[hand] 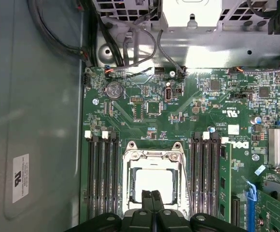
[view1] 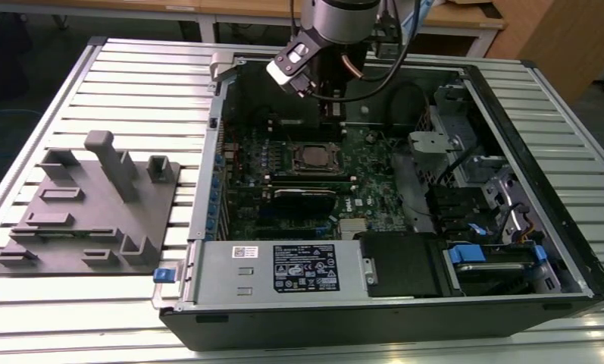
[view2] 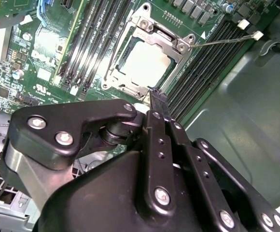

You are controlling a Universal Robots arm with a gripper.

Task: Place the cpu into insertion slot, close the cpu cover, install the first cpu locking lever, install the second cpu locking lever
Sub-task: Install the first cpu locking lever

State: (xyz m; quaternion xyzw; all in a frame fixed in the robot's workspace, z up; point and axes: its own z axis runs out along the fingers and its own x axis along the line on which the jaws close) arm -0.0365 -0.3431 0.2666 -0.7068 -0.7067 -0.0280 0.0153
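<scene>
On the desk (view1: 129, 76) we see one open computer case (view1: 383, 330) holding one green motherboard (hand: 188, 121); in its socket one cpu cover (hand: 152, 155), a thin silver frame, lies shut around one cpu (hand: 154, 180), square and dull silver. The gripper (hand: 152, 193) hangs over it, fingers (hand: 146, 200) pressed together, holding nothing

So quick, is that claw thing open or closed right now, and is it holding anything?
Gripper: closed, fingertips pressed together with nothing between them, poised above the cpu.
</scene>
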